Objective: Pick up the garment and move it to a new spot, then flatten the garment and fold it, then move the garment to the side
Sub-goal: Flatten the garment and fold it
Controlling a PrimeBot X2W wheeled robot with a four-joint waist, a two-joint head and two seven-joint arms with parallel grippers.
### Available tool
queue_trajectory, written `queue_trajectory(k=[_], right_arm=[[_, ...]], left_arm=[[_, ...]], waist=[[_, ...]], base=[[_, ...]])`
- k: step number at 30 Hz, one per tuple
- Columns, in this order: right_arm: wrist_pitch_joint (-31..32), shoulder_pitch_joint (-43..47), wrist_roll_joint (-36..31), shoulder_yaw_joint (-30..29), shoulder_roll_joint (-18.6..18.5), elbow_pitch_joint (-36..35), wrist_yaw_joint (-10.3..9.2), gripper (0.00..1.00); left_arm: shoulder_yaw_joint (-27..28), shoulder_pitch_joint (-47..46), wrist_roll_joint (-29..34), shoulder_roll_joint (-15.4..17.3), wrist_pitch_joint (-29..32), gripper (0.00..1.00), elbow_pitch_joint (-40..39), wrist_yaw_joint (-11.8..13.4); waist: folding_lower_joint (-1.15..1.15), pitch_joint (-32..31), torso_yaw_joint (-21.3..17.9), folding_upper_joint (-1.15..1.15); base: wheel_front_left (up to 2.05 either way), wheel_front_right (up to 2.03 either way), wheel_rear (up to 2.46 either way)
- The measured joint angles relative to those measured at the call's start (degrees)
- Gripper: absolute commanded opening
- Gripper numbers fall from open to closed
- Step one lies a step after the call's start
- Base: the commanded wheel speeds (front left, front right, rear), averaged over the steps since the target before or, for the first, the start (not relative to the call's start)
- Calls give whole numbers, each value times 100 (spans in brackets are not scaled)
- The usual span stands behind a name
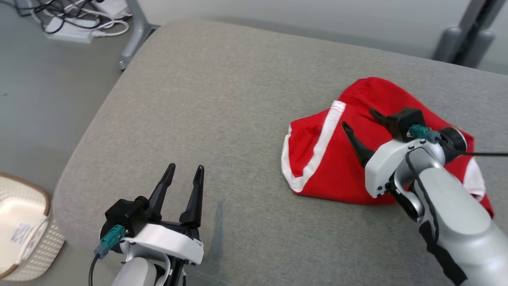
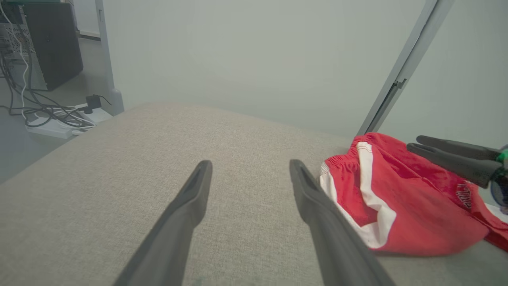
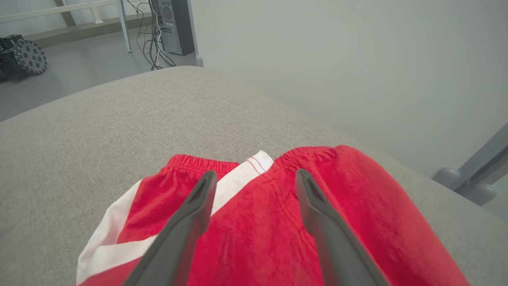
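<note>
The garment point(image 1: 337, 159) is a pair of red shorts with white stripes, lying bunched on the right side of a grey cushioned surface point(image 1: 222, 99). My right gripper point(image 1: 359, 119) hovers over the garment point(image 3: 258, 214), open, with nothing between its fingers; its wrist view looks down on the elastic waistband. My left gripper point(image 1: 185, 170) stands open over bare cushion at the lower left, well apart from the shorts. In the left wrist view my left gripper point(image 2: 250, 167) points along the cushion, with the garment point(image 2: 401, 206) to its right and the right gripper's fingers point(image 2: 448, 157) above it.
A woven basket point(image 1: 24, 230) sits on the floor at the lower left. Cables and a power strip point(image 1: 75, 28) lie on the floor beyond the cushion's far left corner. Grey frame legs point(image 1: 464, 39) stand behind the cushion at the right.
</note>
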Motion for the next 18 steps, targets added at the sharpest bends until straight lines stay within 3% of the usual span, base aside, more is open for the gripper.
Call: queue_trajectory(k=[10, 16, 17, 18], right_arm=[[-11, -675, -67, 231, -270, 915, 0, 100], [-48, -918, -45, 434, -171, 1338, 0, 98], [-24, -953, 30, 463, -160, 1400, 0, 18], [-24, -986, 55, 524, -162, 1450, 0, 0]], left_arm=[[-333, -35, -314, -11, 0, 100, -45, 87], [-377, -38, -409, -11, 0, 100, -136, 182], [-381, -38, -412, -12, 0, 100, -140, 190], [-385, -39, -415, -12, 0, 100, -142, 194]], waist=[[0, 246, 499, 0], [0, 389, 599, 0], [0, 404, 606, 0], [0, 416, 611, 0]], base=[[0, 0, 0], [0, 0, 0], [0, 0, 0], [0, 0, 0]])
